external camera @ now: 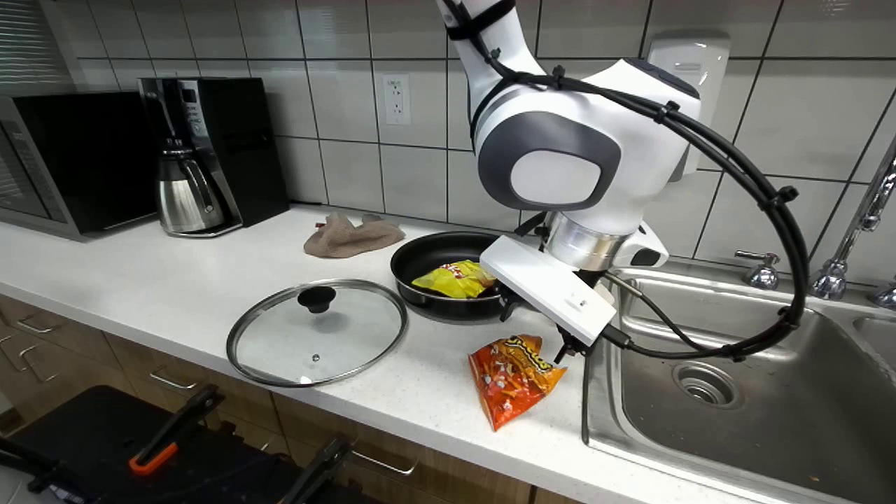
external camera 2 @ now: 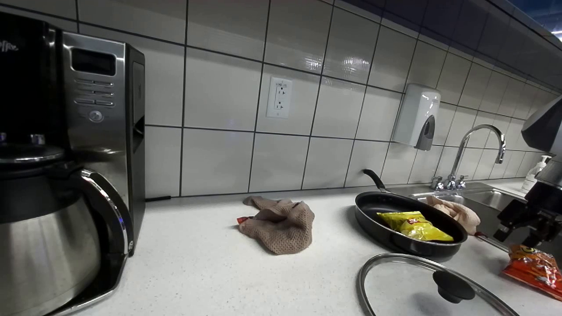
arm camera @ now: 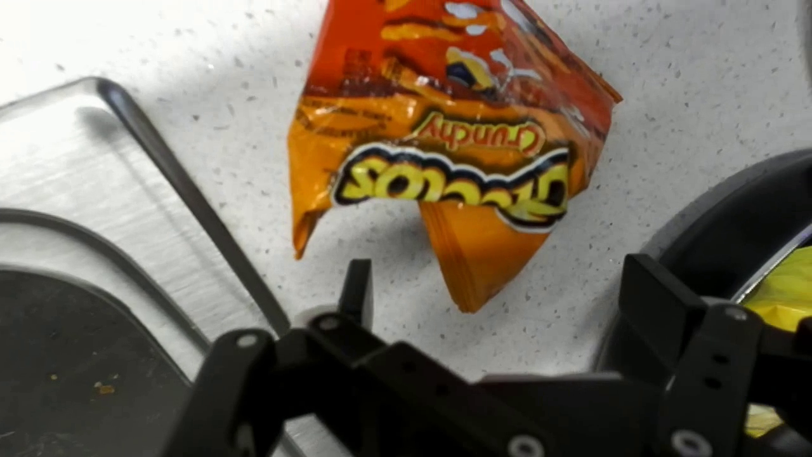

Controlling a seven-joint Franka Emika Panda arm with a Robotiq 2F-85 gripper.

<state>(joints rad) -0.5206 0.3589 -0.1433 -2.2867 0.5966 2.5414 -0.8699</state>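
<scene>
I had my gripper (arm camera: 500, 285) wide, nothing held, near the Cheetos Crunchy bag (arm camera: 438, 114), wrist view top centre, not yet grasped. Yellow packaging (external camera: 455, 280) already lay in the black skillet (external camera: 434, 253), mid-frame in an exterior view, glass lid (external camera: 343, 343) off: partway, I judged.

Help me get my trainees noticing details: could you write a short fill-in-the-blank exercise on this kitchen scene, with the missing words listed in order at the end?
1. The gripper is ____, not shut.
2. In the wrist view, the word printed beside the big yellow lettering on the orange-and-red bag reads ____.
3. The pan holds a packet that is mainly ____ in colour.
4. The knob on the glass lid is coloured ____.

Missing words: open; Crunchy; yellow; black.
</scene>
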